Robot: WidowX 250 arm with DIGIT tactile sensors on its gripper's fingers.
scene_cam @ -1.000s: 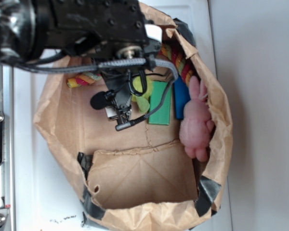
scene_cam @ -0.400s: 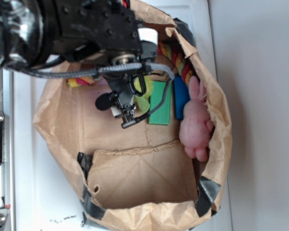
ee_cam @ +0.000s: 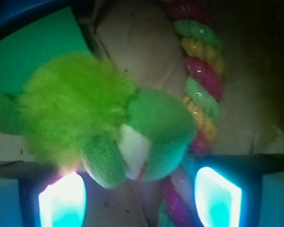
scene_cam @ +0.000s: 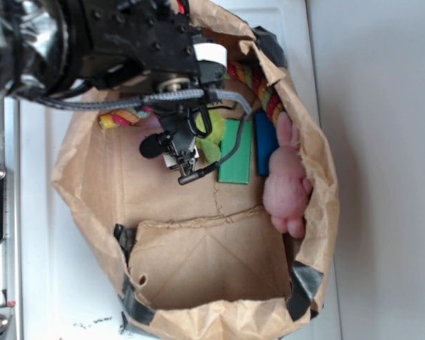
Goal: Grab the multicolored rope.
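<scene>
The multicolored rope (ee_cam: 202, 71), twisted from red, yellow, green and pink strands, runs from the top of the wrist view down between my fingers. There it lies nearer the right fingertip (ee_cam: 217, 198). My gripper (ee_cam: 139, 201) is open, and the rope and the head of a fuzzy lime-green plush toy (ee_cam: 85, 113) lie in the gap. In the exterior view the rope (scene_cam: 122, 118) shows at the bag's left and again at the upper right. Its middle is hidden under my arm. My gripper (scene_cam: 173, 157) hangs low inside the bag.
Everything lies in a brown paper bag (scene_cam: 320, 177) with tall crumpled walls. A pink bunny (scene_cam: 289, 185) leans on the right wall, beside a blue block (scene_cam: 266, 142) and a flat green block (scene_cam: 235, 152). A folded paper flap (scene_cam: 205, 262) covers the near floor.
My gripper has shifted a little right and toward the rope at the bag's upper side. The bag's right wall has leaned in slightly over the bunny.
</scene>
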